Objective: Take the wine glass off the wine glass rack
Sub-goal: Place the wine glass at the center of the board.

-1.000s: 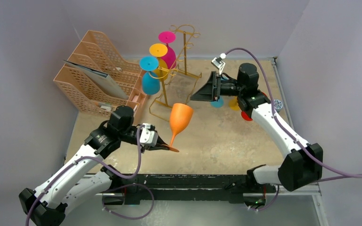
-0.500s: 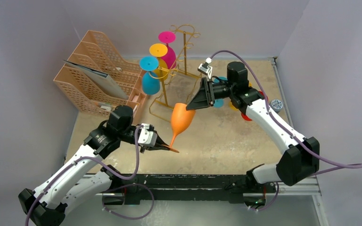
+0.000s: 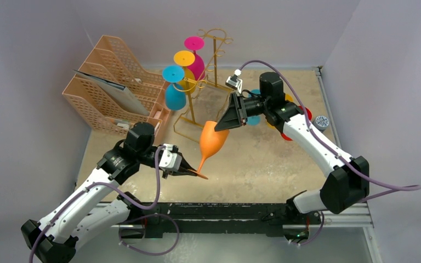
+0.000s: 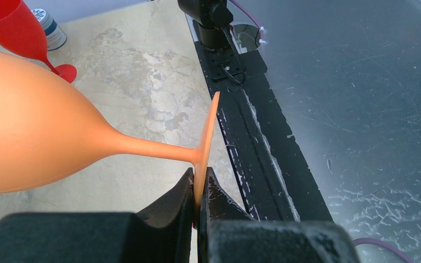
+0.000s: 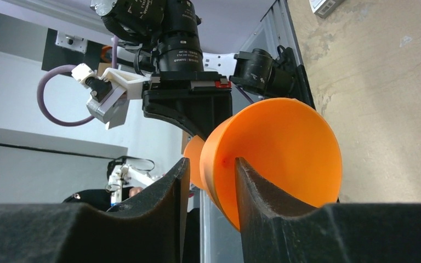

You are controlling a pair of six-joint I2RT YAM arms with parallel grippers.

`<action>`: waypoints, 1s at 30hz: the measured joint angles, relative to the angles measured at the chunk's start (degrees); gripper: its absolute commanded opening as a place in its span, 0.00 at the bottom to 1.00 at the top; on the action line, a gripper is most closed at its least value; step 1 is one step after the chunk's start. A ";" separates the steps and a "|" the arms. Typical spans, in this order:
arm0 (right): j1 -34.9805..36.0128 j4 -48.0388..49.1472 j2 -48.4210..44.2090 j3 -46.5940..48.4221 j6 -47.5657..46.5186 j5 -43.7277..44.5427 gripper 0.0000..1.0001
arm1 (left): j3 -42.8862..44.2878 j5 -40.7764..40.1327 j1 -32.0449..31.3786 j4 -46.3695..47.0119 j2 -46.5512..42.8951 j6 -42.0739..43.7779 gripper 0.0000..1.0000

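Three hanging glasses (image 3: 174, 93) and a peach organizer (image 3: 109, 93) sit left of wine glass rack (image 3: 217, 60); orange wine glass (image 3: 212, 139) is off it, in front. Left wrist: left gripper (image 4: 199, 192) clamped on the foot. Right wrist: right gripper (image 5: 211, 164) jaws apart, straddling the rim.

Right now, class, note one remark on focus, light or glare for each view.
Top view: even, soft light, all sharp. Left wrist view: near jaws blurred; scratched grey surface shows a sheen. Right wrist view: jaws dark and blurred, orange glass sharp.

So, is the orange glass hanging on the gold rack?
No, the left gripper holds the orange glass by its foot, off the gold rack.
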 measured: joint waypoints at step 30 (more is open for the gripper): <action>0.17 0.42 -0.02 0.00 1.68 -2.75 0.00 | 0.00 0.83 0.00 -0.42 -0.33 0.00 0.00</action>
